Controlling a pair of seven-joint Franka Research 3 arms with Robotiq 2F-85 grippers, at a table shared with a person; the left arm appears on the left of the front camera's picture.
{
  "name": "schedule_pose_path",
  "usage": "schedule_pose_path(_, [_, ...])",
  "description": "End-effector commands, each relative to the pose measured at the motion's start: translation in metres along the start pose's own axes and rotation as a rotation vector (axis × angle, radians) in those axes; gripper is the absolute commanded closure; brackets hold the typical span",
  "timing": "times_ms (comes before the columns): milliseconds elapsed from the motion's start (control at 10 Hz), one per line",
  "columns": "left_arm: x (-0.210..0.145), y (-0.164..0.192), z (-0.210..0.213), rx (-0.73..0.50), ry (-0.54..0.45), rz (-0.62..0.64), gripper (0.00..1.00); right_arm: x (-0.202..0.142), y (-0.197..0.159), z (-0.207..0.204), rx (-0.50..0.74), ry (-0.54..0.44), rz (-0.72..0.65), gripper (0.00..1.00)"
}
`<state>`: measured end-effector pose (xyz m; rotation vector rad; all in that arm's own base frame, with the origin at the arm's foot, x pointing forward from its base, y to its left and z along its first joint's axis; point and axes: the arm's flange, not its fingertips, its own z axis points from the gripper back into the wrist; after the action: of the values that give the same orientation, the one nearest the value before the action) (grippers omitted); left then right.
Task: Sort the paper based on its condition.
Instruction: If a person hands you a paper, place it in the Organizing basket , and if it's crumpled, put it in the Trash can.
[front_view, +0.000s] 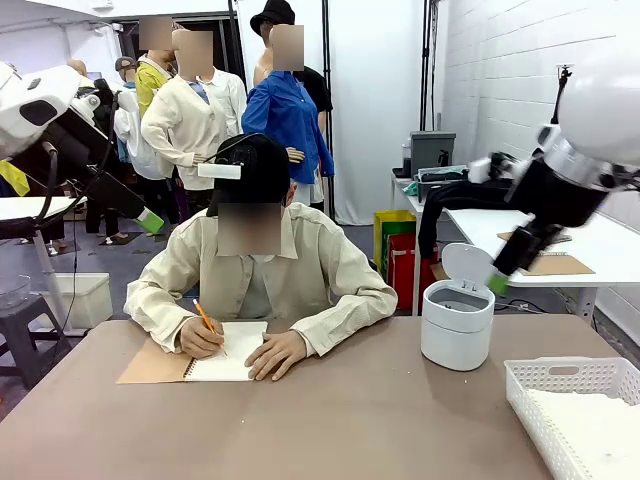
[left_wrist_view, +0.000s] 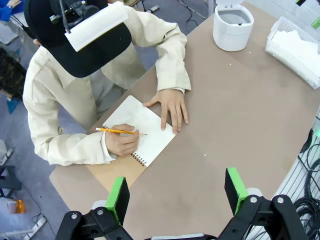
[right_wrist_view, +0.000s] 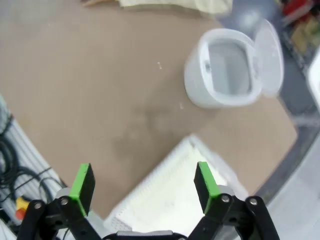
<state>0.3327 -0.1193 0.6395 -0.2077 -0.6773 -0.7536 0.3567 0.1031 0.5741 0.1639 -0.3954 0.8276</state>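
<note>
closest to my side, at the right near corner of the table (front_view: 380, 420), sits the white lattice tray (front_view: 560, 375), and the paper (front_view: 590, 425) i can find lies flat inside it. the right gripper (right_wrist_view: 144, 172) hangs high above that tray. its jaws are spread as wide as they go, with nothing between the green pads and nothing touched. the left gripper (left_wrist_view: 176, 181) hovers above the table's left side, just as wide open and just as empty.

further across, the person's hand (left_wrist_view: 121, 141) holds a pencil (left_wrist_view: 117, 131) to a page of the spiral notebook (left_wrist_view: 142, 127), with the other hand (left_wrist_view: 171, 106) flat on the sheet. to the right stands a white bin (front_view: 457, 322) with its lid up.

i see no loose sheet on the bare table, so i judge this a waiting step. the next move calls for a sheet to be laid out or handed over. i would then read it as flat or creased and pinch it by a thin edge. my guess is flat goes to the tray and creased to the bin.
</note>
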Motion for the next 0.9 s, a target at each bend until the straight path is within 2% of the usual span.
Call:
schedule_pose_path(0, [-0.001, 0.001, 0.000, -0.005, -0.002, 0.006, 0.00, 0.034, -0.007, -0.003, 0.072, -0.120, 0.131, 0.00])
schedule_pose_path(200, [-0.001, 0.001, 0.000, -0.005, -0.002, 0.006, 0.00, 0.079, -0.004, -0.003, 0.107, -0.236, 0.221, 0.00])
schedule_pose_path(400, [-0.001, 0.001, 0.000, -0.005, -0.002, 0.006, 0.00, 0.117, -0.006, -0.019, 0.144, -0.324, 0.280, 0.00])
schedule_pose_path(600, [-0.001, 0.001, 0.000, -0.005, -0.002, 0.006, 0.00, 0.140, -0.008, -0.030, 0.191, -0.416, 0.282, 0.00])
schedule_pose_path(800, [-0.001, 0.001, 0.000, -0.005, -0.002, 0.006, 0.00, 0.156, -0.011, -0.032, 0.180, -0.462, 0.274, 0.00])
